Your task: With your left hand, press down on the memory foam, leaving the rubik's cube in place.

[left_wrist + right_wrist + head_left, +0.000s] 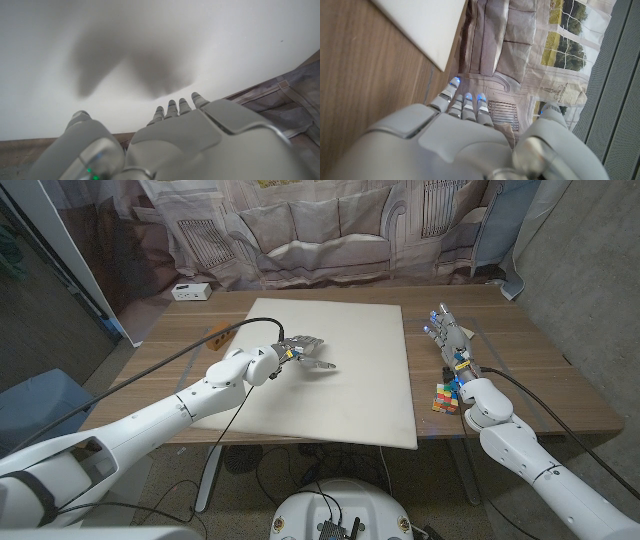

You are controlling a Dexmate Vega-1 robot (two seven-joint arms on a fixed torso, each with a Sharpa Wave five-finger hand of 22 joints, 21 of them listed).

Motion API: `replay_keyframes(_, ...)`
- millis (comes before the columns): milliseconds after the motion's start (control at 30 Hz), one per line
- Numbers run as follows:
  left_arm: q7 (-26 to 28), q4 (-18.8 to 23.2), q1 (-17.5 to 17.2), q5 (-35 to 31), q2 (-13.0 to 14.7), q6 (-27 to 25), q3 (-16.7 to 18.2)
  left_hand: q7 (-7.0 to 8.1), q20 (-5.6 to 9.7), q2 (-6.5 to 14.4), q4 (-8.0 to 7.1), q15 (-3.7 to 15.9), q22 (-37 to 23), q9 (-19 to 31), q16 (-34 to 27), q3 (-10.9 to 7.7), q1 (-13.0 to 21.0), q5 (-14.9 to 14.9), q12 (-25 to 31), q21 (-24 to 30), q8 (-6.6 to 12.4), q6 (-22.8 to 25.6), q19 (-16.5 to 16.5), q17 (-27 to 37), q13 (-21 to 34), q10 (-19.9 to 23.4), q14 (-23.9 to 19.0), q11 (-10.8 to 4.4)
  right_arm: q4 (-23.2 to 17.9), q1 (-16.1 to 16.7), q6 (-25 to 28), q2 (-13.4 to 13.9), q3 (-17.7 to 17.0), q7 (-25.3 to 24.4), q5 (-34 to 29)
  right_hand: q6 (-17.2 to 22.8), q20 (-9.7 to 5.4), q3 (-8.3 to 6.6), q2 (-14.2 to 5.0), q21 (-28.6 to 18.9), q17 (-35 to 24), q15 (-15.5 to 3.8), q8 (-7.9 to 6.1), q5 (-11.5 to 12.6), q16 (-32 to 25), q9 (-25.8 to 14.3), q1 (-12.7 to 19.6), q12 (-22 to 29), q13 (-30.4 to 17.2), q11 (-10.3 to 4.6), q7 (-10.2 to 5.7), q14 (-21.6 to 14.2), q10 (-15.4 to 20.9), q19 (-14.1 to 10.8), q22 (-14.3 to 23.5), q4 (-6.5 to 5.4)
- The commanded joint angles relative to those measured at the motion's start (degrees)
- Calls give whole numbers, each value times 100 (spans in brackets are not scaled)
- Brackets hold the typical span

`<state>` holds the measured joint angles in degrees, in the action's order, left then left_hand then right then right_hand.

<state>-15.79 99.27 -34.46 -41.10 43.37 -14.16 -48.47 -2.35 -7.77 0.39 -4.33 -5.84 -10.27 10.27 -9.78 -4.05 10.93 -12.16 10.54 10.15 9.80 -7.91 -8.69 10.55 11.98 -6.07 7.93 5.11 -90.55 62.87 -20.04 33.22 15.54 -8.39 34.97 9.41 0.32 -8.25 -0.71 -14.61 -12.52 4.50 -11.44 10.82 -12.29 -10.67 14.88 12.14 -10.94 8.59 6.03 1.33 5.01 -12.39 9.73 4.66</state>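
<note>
A large white memory foam slab lies on the middle of the wooden table. My left hand is over the slab's left part, fingers apart and pointing right, with its shadow on the foam beneath; it holds nothing. In the left wrist view the palm of that hand faces the foam, which carries a dark shadow. A Rubik's cube sits on the table just right of the slab. My right hand stands beyond the cube with fingers stretched out, empty.
A small white box sits at the table's far left corner. A black cable runs over the table's left edge. A printed cloth backdrop hangs behind the table. Bare wood lies right of the right hand.
</note>
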Motion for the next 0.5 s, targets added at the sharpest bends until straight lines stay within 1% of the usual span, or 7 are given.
replay_keyframes(33, -22, -88, -7, 63, -56, 41, 13, -25, -6, -1, 2, -9, -31, 17, -61, 39, -72, -23, 61, 51, 68, 15, -24, 9, 11, -16, 7, 9, -52, 50, 9, 18, -14, -32, -19, 31, 4, -25, -58, 11, -8, 18, 12, 17, -2, -10, -10, -27, -16, 15, -3, -48, 35, -38, 13, 42)
replay_keyframes(267, -32, -169, 8, 197, -79, 157, 6, -23, -5, 2, -2, -6, -31, 17, -78, 47, -80, -28, 83, 76, 86, 49, 13, 7, 11, 6, -19, 15, -67, 74, 6, 22, -16, -39, -25, 37, 11, -25, -64, 23, -7, 21, 11, 16, -2, -10, -7, -25, -16, 12, -8, -52, 44, -44, 14, 47)
replay_keyframes(333, -40, -179, 9, 229, -82, 178, 2, -28, 37, 4, -3, -16, -30, 17, -85, 51, -83, -30, 94, 90, 93, 62, 40, 7, 11, 20, -31, 23, -83, 84, 9, 20, -25, -50, -15, 38, 17, -25, -66, 26, -7, 21, 11, 16, -1, -10, -6, -25, -16, 13, -8, -52, 48, -46, 14, 49)
replay_keyframes(500, -56, -209, 1, 304, -95, 206, -8, -40, 62, 8, -5, -18, -28, 17, -113, 60, -88, -35, 131, 119, 122, 130, 101, 5, 11, 82, -94, 39, -115, 100, 42, 31, -34, -51, 13, 48, 21, -25, -70, 35, -6, 27, 9, 15, -1, -10, -5, -26, -16, 14, -9, -54, 50, -52, 14, 52)
